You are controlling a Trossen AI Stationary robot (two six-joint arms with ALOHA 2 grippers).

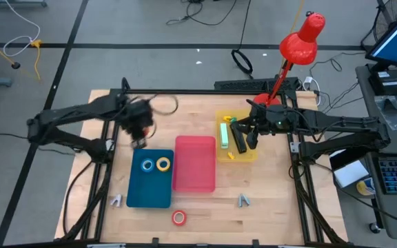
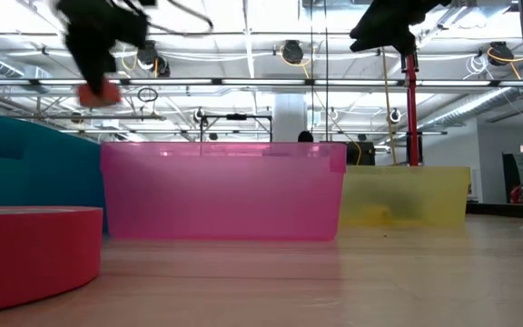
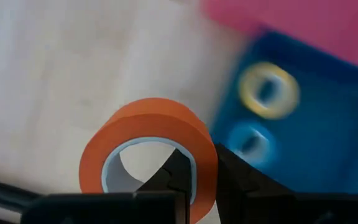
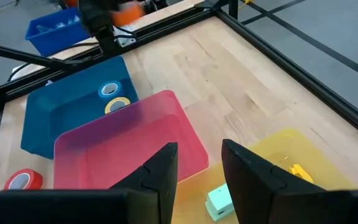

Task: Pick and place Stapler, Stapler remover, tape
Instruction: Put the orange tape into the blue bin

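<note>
My left gripper (image 1: 139,140) hangs above the table just beyond the blue bin's (image 1: 135,196) far left corner, shut on an orange tape roll (image 3: 148,146), which also shows in the low view (image 2: 100,93). A blue roll (image 1: 147,164) and a yellow roll (image 1: 163,163) lie flat in the blue bin. The red-orange roll (image 1: 178,218) lies flat on the table near its front edge. My right gripper (image 4: 197,155) is open, raised over the yellow bin (image 1: 252,153), where a pale green stapler (image 1: 224,132) lies. Two small metal staple removers (image 1: 116,200) (image 1: 244,200) lie on the table. My left gripper holds the orange tape roll by its ring wall (image 3: 205,163): one finger (image 3: 178,167) is inside the centre hole, the other (image 3: 232,168) outside. The fingers point down from above. The roll is lifted clear of the table.
A pink bin (image 1: 209,184) stands between the blue and yellow bins. Small yellow pieces (image 1: 230,154) lie in the yellow bin. A red desk lamp (image 1: 302,41) rises behind the table's far right corner. Bare wood lies along the near edge and on the left side.
</note>
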